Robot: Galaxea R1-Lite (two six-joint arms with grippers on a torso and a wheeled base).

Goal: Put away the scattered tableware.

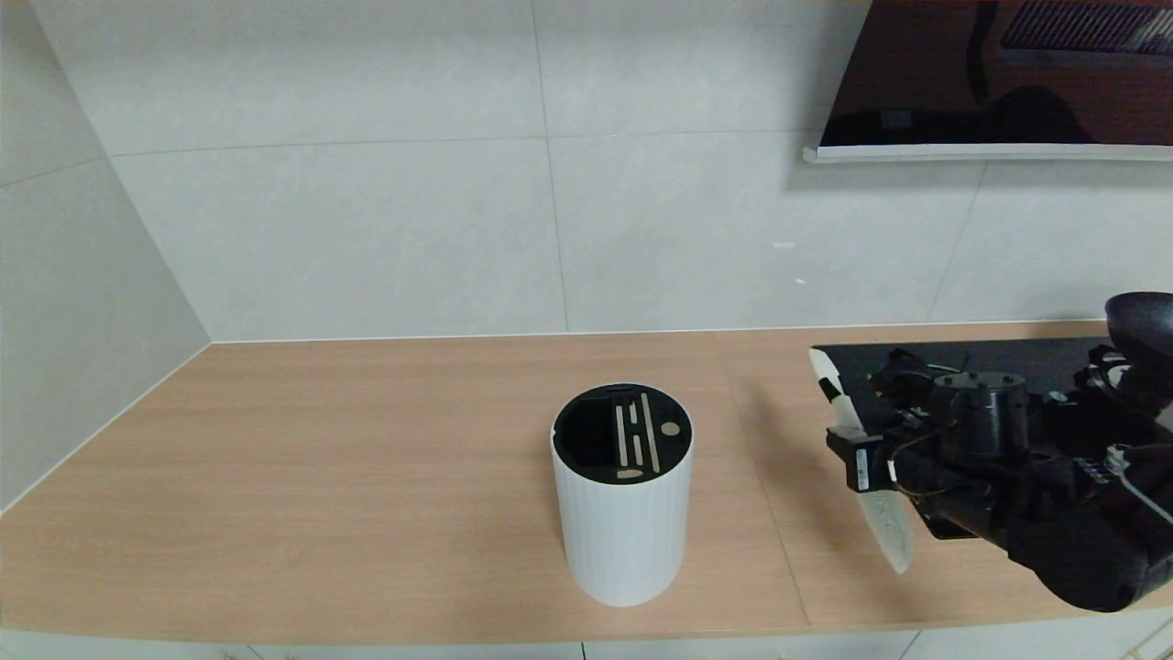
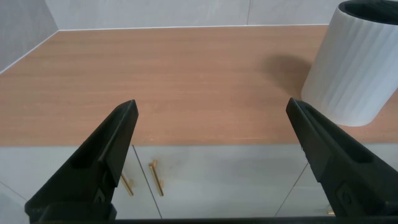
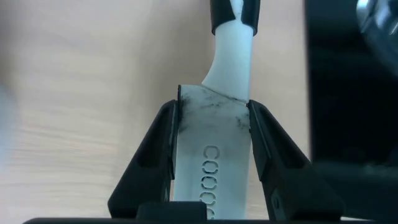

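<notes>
A white ribbed cylindrical holder (image 1: 623, 513) with a black slotted top stands mid-counter, near the front edge. It also appears in the left wrist view, holder (image 2: 354, 62), ahead and to one side of my left gripper (image 2: 211, 109). That gripper is open with nothing between its fingers and hangs over the counter's front edge. My right gripper (image 1: 863, 463) is to the right of the holder, shut on a white knife (image 1: 893, 532). The knife's handle points toward the wall and its tip toward the front. Up close, the right gripper (image 3: 214, 155) clamps the knife (image 3: 214, 124) by its blade.
A black cooktop (image 1: 1008, 353) lies on the wooden counter (image 1: 367, 458) under my right arm, with a dark rounded object (image 1: 1141, 321) at the far right. A range hood (image 1: 1008, 82) hangs above. Tiled walls close the back and left. Cabinet handles (image 2: 155, 177) show below the counter edge.
</notes>
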